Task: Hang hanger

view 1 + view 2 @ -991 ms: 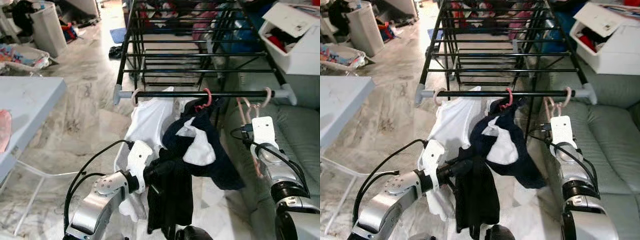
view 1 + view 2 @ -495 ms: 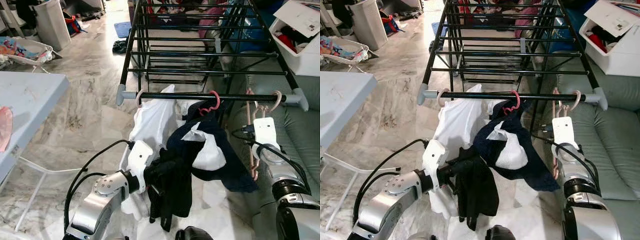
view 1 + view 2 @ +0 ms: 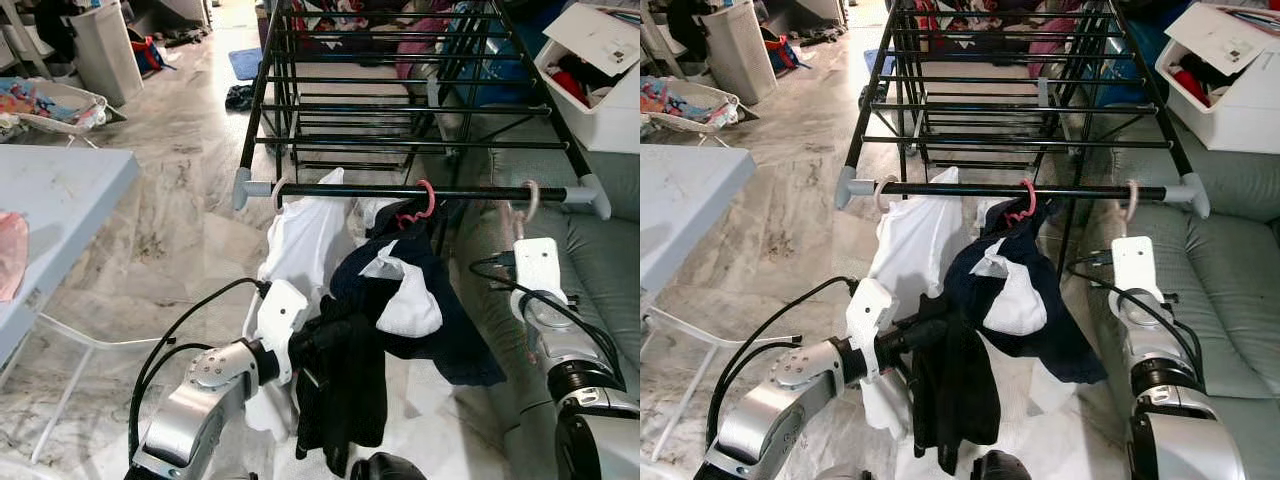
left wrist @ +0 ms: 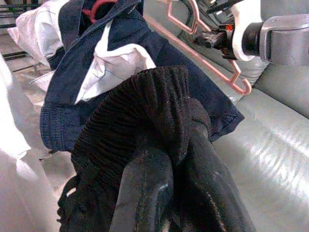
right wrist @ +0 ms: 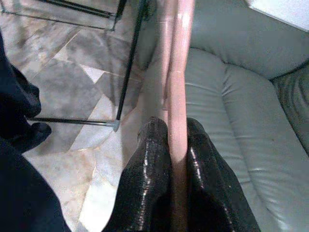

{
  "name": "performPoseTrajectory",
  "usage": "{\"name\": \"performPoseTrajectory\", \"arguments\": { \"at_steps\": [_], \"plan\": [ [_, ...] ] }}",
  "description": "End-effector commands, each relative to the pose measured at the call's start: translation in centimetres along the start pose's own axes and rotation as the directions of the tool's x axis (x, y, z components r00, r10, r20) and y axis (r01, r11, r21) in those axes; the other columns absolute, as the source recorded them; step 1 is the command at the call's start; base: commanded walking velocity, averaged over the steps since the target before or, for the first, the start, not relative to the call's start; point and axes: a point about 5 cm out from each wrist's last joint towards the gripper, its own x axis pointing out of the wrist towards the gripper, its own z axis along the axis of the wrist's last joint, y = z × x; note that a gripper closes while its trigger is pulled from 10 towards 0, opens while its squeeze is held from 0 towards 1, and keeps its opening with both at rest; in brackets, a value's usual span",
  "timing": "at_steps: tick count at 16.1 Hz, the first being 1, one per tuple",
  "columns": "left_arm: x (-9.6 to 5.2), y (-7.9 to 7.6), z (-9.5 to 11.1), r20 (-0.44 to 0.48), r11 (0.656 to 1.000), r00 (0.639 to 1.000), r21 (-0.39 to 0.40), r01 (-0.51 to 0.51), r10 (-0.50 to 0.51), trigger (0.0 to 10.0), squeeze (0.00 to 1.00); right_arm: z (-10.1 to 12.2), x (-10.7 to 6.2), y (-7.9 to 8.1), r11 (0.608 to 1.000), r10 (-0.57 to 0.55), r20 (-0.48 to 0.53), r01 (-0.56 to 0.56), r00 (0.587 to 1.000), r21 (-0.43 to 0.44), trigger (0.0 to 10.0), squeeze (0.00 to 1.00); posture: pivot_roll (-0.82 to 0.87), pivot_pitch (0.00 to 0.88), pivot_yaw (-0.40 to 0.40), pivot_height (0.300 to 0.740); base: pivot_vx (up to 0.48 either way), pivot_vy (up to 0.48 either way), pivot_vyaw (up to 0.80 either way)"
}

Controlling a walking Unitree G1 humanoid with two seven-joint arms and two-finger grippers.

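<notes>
A pink hanger (image 5: 177, 72) hangs by its hook (image 3: 530, 195) over the black front rail (image 3: 400, 190) of the drying rack, near the rail's right end. My right gripper (image 5: 176, 133) is shut on the hanger's bar below the rail; it also appears in the left wrist view as the right gripper (image 4: 212, 38). My left gripper (image 3: 312, 350) is low in front of the rack, shut on a black ribbed garment (image 3: 340, 390) that drapes over its fingers (image 4: 145, 193). A red hanger hook (image 3: 428, 195) carries a navy and white garment (image 3: 410, 290).
A white shirt (image 3: 300, 240) hangs at the rail's left on another pink hook (image 3: 278, 190). A grey-green sofa (image 3: 605, 270) lies right of the rack, a white storage box (image 3: 600, 90) behind it. A pale blue table (image 3: 50, 200) stands at left. Marble floor surrounds the rack.
The pink hanger has turned edge-on under the rail, and its hook sits a little further left. My left arm still holds the black garment in the same place.
</notes>
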Motion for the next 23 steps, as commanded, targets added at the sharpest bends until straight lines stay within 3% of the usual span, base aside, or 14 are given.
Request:
{"name": "performPoseTrajectory", "arguments": {
  "at_steps": [1,5,10,11,12,13,14,15,17,20,23],
  "plan": [
    [0.1,0.2,0.5,0.009,1.0,1.0,0.024,0.008,-0.008,10.0,0.0,0.7,0.1,-0.5,1.0,-0.027,0.03,0.026,0.999,0.015,0.0,0.0,-0.01,0.0,-0.006,0.74,0.0,0.0,0.0],
    [0.1,0.4,0.5,0.006,1.0,1.0,0.026,0.0,0.0,10.0,0.0,1.3,-0.1,-0.8,0.998,-0.057,0.094,0.054,0.994,0.036,0.0,0.0,-0.01,0.0,0.003,0.74,0.0,0.0,0.0],
    [0.3,1.0,0.2,-0.021,0.995,0.997,0.066,-0.078,0.08,10.0,0.0,2.0,-1.7,-0.2,0.985,-0.108,0.272,0.065,0.956,0.16,0.4,0.0,-0.01,0.0,0.026,0.74,0.0,0.0,0.0],
    [0.3,1.3,0.1,-0.021,0.992,0.995,0.08,-0.096,0.098,10.0,0.0,1.2,-2.7,0.1,0.98,-0.125,0.291,0.072,0.949,0.187,2.9,0.0,-0.02,0.0,0.032,0.74,0.0,0.0,0.0],
    [0.2,1.4,0.2,-0.02,0.991,0.994,0.089,-0.104,0.106,10.0,0.0,0.6,-3.4,0.3,0.976,-0.131,0.297,0.071,0.946,0.204,3.5,0.0,-0.02,0.0,0.035,0.74,0.0,0.0,0.0],
    [0.2,1.6,0.2,-0.015,0.99,0.994,0.089,-0.107,0.108,10.0,0.0,-0.8,-4.8,1.0,0.973,-0.136,0.278,0.076,0.951,0.217,6.9,0.0,-0.02,0.0,0.042,0.74,0.0,0.0,0.0],
    [0.2,1.7,0.2,-0.015,0.99,0.994,0.09,-0.107,0.109,10.0,0.0,-2.3,-5.8,1.7,0.966,-0.129,0.235,0.068,0.963,0.251,9.4,0.0,-0.03,0.0,0.049,0.74,0.0,0.0,0.0],
    [0.2,1.6,0.2,-0.017,0.99,0.995,0.097,-0.098,0.1,10.0,0.0,-3.9,-7.0,2.4,0.961,-0.129,0.18,0.078,0.975,0.266,10.0,0.0,-0.03,0.0,0.061,0.74,0.0,0.0,0.0],
    [0.3,1.6,0.3,-0.018,0.991,0.996,0.101,-0.088,0.09,10.0,0.0,-5.1,-8.0,3.1,0.953,-0.119,0.107,0.083,0.987,0.293,10.0,0.0,-0.04,0.0,0.069,0.74,0.0,0.0,0.0],
    [0.7,1.8,0.7,-0.009,0.99,0.997,0.115,-0.078,0.079,10.0,0.0,-5.0,-8.8,4.0,0.947,-0.095,0.096,0.06,0.991,0.314,10.0,0.0,-0.05,0.0,0.077,0.74,0.0,0.0,0.0],
    [0.7,1.7,0.7,-0.004,0.991,0.997,0.107,-0.079,0.08,10.0,0.0,-4.6,-8.9,3.7,0.947,-0.101,0.09,0.068,0.991,0.313,10.0,0.0,-0.06,0.0,0.088,0.74,-0.177,0.0,0.0]
  ]
}}
